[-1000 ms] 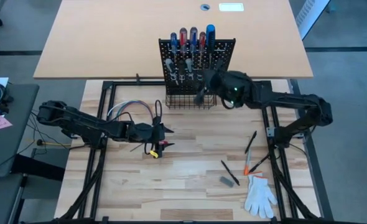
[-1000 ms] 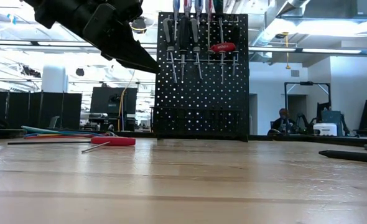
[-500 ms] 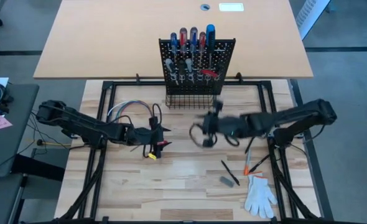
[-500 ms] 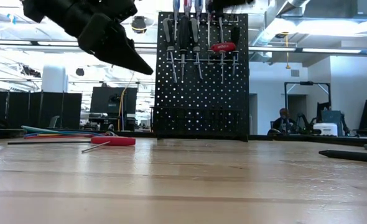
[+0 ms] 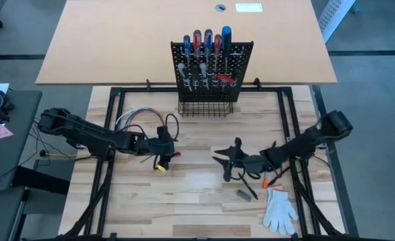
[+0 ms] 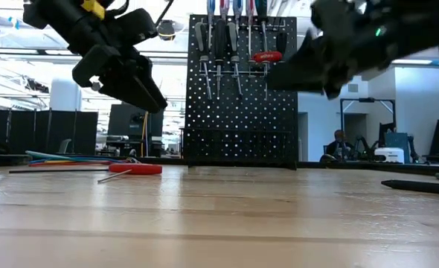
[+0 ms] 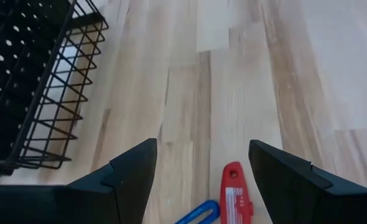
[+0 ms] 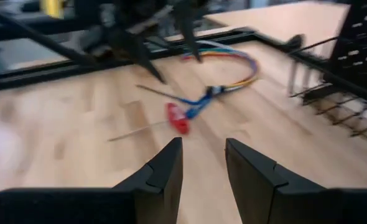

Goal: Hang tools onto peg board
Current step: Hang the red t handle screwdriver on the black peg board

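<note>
The black peg board (image 5: 212, 59) stands upright at the table's far middle, with several screwdrivers hung in its rings and a wire basket (image 5: 205, 107) at its base. A red-handled tool (image 7: 234, 198) lies flat on the wood just below my left gripper (image 7: 202, 149), which hovers open above it and touches nothing. My right gripper (image 8: 203, 146) hangs open and empty over the table's middle (image 5: 225, 164), its fingers pointing toward the red-handled tool (image 8: 177, 118). More tools (image 5: 270, 152) (image 5: 248, 187) lie on the table at the right.
A loop of coloured wires (image 5: 142, 119) lies behind my left gripper, its blue end (image 7: 196, 214) beside the red handle. A white glove (image 5: 278, 209) and a small grey block (image 5: 243, 194) lie near the front right. The black frame rails (image 5: 288, 127) border the work surface.
My right gripper has left the peg board, dropping fast and swinging toward the table's near edge and middle, and now points toward the left. My left gripper has tipped further down and rolled a little over the red-handled tool, staying open.
</note>
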`<state>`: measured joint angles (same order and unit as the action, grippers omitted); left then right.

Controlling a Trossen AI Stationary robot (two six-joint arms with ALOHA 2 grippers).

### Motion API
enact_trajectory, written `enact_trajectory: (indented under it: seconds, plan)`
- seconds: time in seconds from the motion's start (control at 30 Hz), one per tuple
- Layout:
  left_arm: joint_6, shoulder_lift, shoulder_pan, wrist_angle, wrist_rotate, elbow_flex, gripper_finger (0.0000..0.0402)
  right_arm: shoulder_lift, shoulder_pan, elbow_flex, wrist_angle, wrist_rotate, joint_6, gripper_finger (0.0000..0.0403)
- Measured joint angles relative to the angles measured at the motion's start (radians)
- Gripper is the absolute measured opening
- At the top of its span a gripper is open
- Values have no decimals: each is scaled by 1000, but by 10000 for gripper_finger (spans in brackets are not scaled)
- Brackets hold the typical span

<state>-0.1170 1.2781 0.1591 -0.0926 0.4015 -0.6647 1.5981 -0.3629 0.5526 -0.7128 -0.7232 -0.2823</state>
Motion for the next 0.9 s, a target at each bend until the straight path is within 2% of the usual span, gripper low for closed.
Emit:
enact_trajectory:
  seconds: [0.2,0.3,0.57,0.73,0.83,0.9]
  plan:
    - [0,0,-7,-40,-3,0,251,153,38,27,-66,-39,19,127]
    - [-35,0,-7,-59,-59,1,251,194,52,52,-65,-38,19,127]
    - [-63,0,-14,-1,-79,62,251,207,55,82,-50,-34,32,127]
    - [-48,0,-16,-43,-88,78,251,207,55,82,-50,-33,32,127]
    - [-32,0,-25,-69,-148,86,251,207,55,82,-51,-33,32,127]
    - [-29,0,-39,-61,-227,99,251,207,55,82,-50,-33,29,127]
